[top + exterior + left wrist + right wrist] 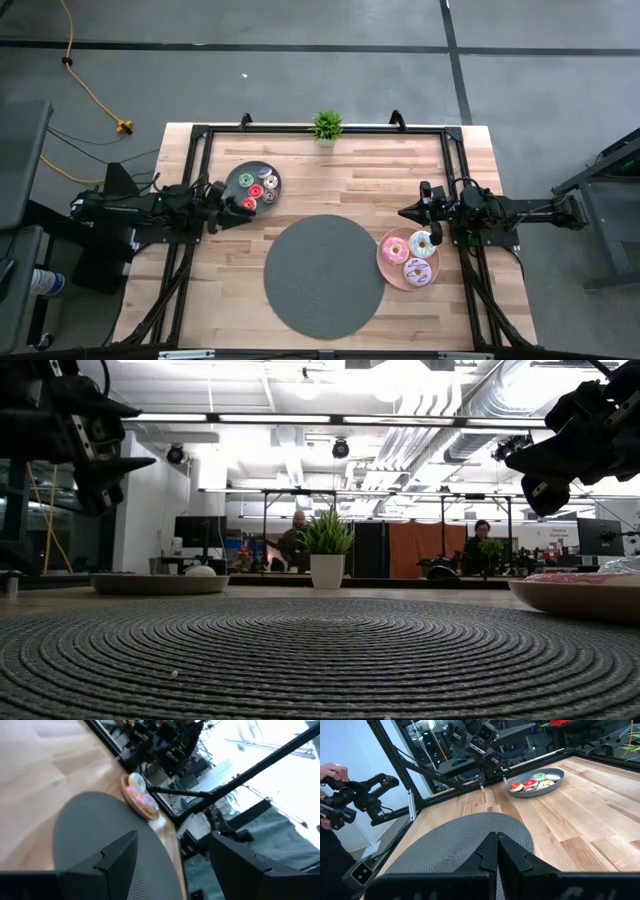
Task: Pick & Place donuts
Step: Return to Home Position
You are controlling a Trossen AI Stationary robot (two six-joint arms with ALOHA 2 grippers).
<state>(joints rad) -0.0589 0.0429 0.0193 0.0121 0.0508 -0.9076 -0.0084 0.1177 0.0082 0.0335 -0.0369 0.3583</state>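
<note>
One round grey mat (323, 276) lies nearest the front edge of the table (340, 185). Just beside it on the right sits the pink plate (383, 262), holding the pink donut (395, 249), the white donut (421, 243) and the lilac donut (416, 270). Beyond that plate the right gripper (408, 213) hangs above the wood, its fingers pressed together on nothing. Farther back on the left, the left gripper (224, 198) hovers at the edge of the dark grey plate (237, 175), fingers spread and empty. The small donuts (256, 190) lie clustered on that plate. At the far edge stands a potted plant (326, 125).
</note>
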